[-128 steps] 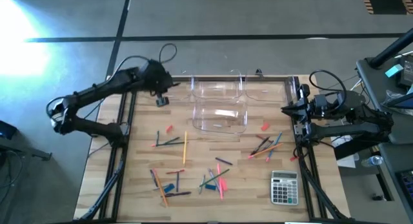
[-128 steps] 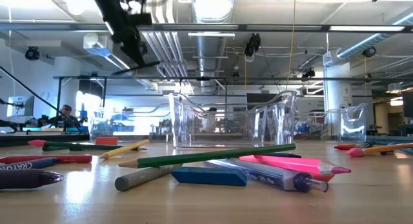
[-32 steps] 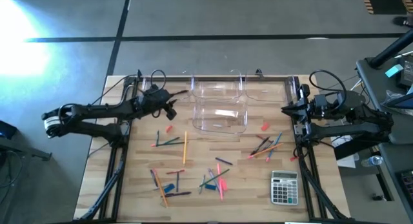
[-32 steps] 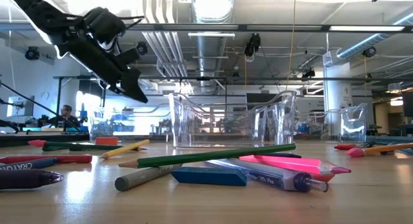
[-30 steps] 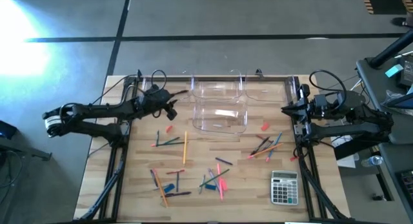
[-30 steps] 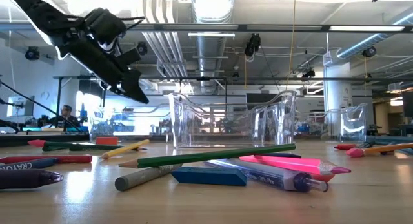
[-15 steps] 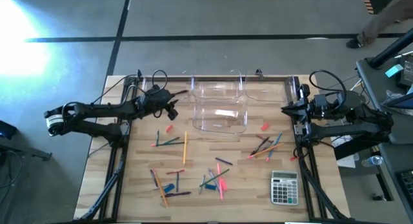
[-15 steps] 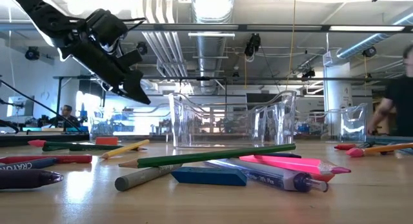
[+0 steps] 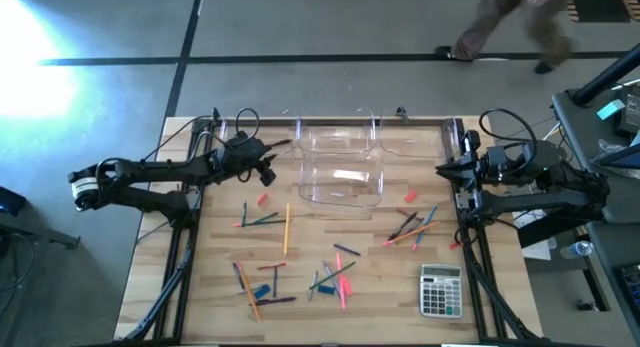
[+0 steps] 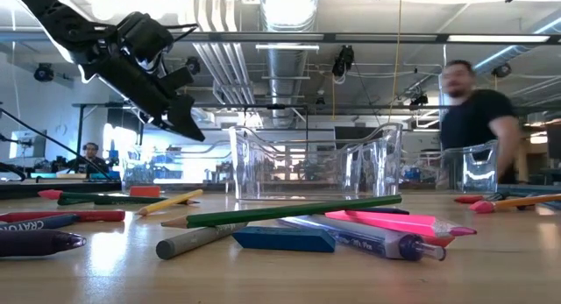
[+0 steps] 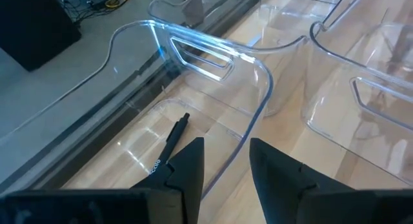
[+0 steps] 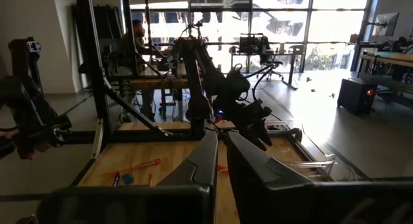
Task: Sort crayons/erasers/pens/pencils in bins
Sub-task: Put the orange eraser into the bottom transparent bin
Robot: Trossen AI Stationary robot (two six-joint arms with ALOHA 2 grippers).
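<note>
From my station I see the left gripper (image 9: pixel 266 170) hanging in the air just beside the left end of the bins (image 9: pixel 340 177), its fingers (image 11: pixel 187 169) a narrow gap apart with nothing between them. Through its wrist camera a bin wall (image 11: pixel 255 88) sits right in front of those fingers, and a black pen (image 11: pixel 169 141) lies on the floor of that bin. The clear bins are clustered at the far middle of the table (image 9: pixel 220 287), and the loose items lie nearer than the bins: a pink eraser (image 9: pixel 262 199) close to the left gripper, an orange pencil (image 9: pixel 286 230) nearer than the front bin, a scatter of pens and crayons (image 9: pixel 335 277) nearer still, and another small pile (image 9: pixel 412 227) nearer than the bins' right end. A grey calculator (image 9: pixel 440 290) sits nearer than that pile. The right gripper (image 9: pixel 443 168) waits at the table's edge beside the bins' right end, fingers (image 12: pixel 206 156) pinched together on nothing. A person (image 10: pixel 473 120) stands in the room behind the bins.
</note>
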